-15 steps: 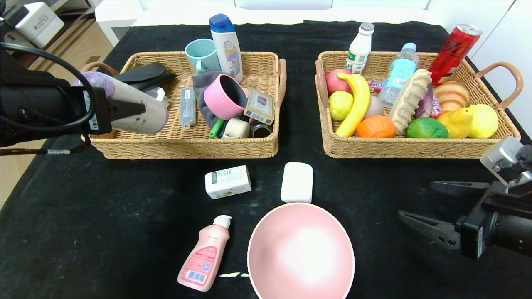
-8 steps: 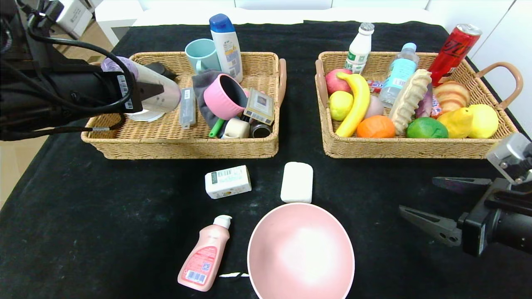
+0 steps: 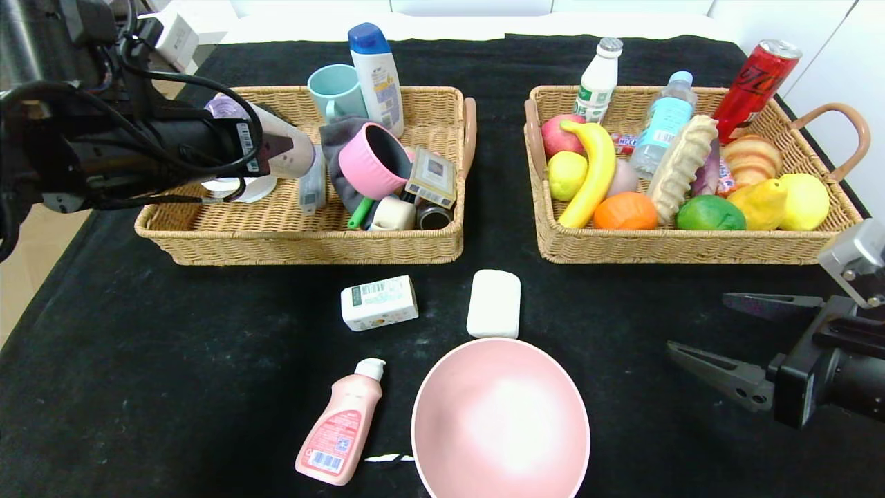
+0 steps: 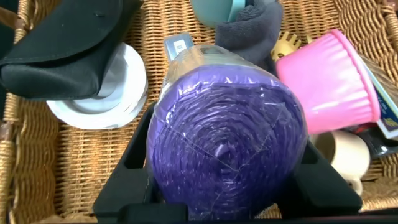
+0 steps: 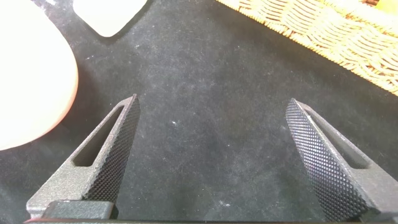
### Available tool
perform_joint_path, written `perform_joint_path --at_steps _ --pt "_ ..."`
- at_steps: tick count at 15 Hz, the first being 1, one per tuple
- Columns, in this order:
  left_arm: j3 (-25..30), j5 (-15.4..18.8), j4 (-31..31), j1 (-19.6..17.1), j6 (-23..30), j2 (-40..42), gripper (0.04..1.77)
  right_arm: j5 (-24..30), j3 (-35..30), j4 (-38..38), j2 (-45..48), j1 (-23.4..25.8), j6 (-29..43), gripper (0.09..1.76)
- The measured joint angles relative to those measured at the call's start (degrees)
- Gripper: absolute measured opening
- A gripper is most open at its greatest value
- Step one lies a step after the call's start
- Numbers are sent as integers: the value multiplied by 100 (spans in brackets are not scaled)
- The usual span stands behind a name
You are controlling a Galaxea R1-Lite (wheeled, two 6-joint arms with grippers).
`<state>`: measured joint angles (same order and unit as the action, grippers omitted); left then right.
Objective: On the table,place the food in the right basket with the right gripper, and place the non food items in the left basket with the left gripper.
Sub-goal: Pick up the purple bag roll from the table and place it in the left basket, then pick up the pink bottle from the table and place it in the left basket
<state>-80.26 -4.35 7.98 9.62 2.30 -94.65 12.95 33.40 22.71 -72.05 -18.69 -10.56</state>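
My left gripper (image 3: 276, 151) is shut on the grey roll (image 3: 296, 149), held on its side above the left basket (image 3: 311, 252). The roll's purple end (image 4: 227, 146) fills the left wrist view between the black fingers (image 4: 134, 180). On the table (image 3: 173, 360) lie the white box with green print (image 3: 379, 302), the plain white bar (image 3: 494, 303), the pink bottle (image 3: 340, 423) and the big pink bowl (image 3: 500, 418). An orange fruit (image 3: 625, 211) sits in the right basket (image 3: 677, 252). My right gripper (image 3: 698, 324) hovers open over bare cloth, right of the bowl, with nothing between its fingers (image 5: 112, 155).
The left basket holds a pink cup (image 3: 370, 162), a teal mug (image 3: 335, 90), a shampoo bottle (image 3: 377, 76), a black case (image 4: 68, 50) and a white lid (image 4: 99, 93). The right basket is packed with fruit, bottles and a red can (image 3: 757, 79).
My left arm has carried the roll to the right and farther in over the left basket, toward the pink cup. The right gripper has risen slightly, still open.
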Motion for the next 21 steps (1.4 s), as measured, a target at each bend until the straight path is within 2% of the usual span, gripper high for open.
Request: perform_joint_path --at_steps 4,7,11,21 --pt "-196 -91 -2 -20 67 -227 96 -11 -24 0 6 0 -79 171" --pt "-212 -116 4 -20 72 -268 122 -13 -33 5 13 0 -90 171" --pt "-174 -121 -27 7 74 -227 141 -9 -37 7 49 0 -88 171" --pt "673 -102 -385 143 -11 735 163 -2 -55 7 110 -2 -85 171"
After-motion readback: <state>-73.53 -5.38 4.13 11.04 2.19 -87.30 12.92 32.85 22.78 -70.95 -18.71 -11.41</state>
